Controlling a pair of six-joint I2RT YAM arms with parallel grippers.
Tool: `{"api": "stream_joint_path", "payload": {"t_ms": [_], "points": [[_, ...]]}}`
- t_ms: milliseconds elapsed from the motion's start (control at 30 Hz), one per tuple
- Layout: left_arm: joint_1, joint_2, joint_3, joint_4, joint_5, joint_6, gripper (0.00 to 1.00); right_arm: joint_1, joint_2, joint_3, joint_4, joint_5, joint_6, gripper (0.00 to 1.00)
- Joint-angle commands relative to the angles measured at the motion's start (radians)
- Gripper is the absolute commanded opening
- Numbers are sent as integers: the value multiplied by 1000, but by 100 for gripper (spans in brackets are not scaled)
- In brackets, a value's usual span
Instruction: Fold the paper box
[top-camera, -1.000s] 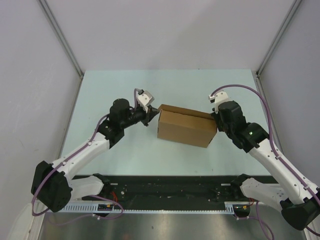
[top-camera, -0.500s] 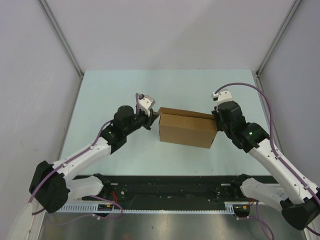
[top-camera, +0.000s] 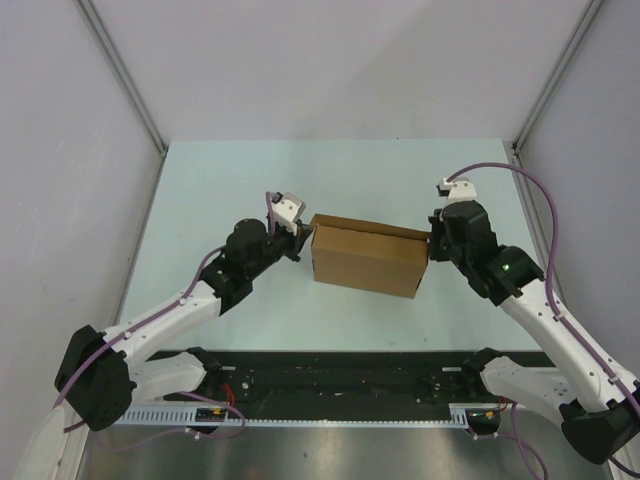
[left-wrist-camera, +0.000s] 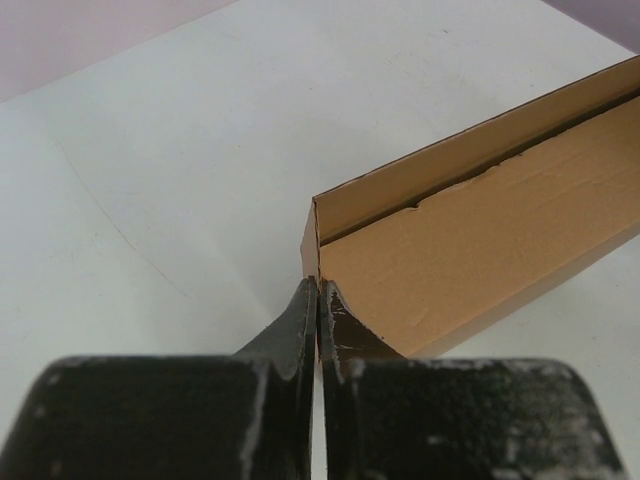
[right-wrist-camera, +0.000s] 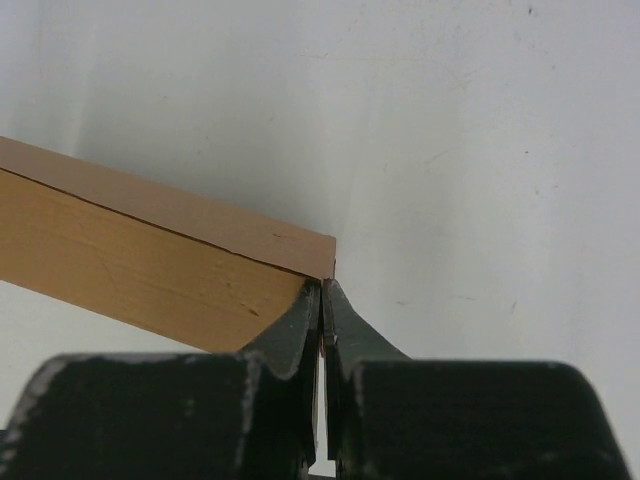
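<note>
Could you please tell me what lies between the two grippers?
Only the box lies between them, one end at the left gripper and the other at the right gripper. The top view shows this best.

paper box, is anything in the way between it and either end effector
Nothing visible stands between them. The left end effector is shut right at the left end corner of the paper box, and the right end effector is shut right at its right end corner.

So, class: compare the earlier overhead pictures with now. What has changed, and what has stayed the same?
The left fingers and right fingers closed shut at opposite ends of the paper box, which shifted slightly left. The box stays not fully shut on the table.
</note>
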Motion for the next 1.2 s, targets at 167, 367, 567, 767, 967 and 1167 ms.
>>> {"api": "stream_joint_path", "payload": {"t_ms": [167,367,567,767,967,1167], "points": [[-24,-34,-14,19,6,-25,1,1,10,2,26,-53,72,26],[-24,-34,-11,14,-9,-25,0,3,-1,2,6,-25,61,36],[-24,-31,-5,4,-15,-23,0,7,-22,2,-40,10,41,38],[-24,-26,-3,-1,-25,-29,0,9,-39,2,-83,47,23,34],[-24,-28,2,-10,-28,-31,0,7,-30,-1,-99,69,14,13],[-24,-28,11,-21,-28,-37,0,6,-10,-19,-94,67,17,19]]}}
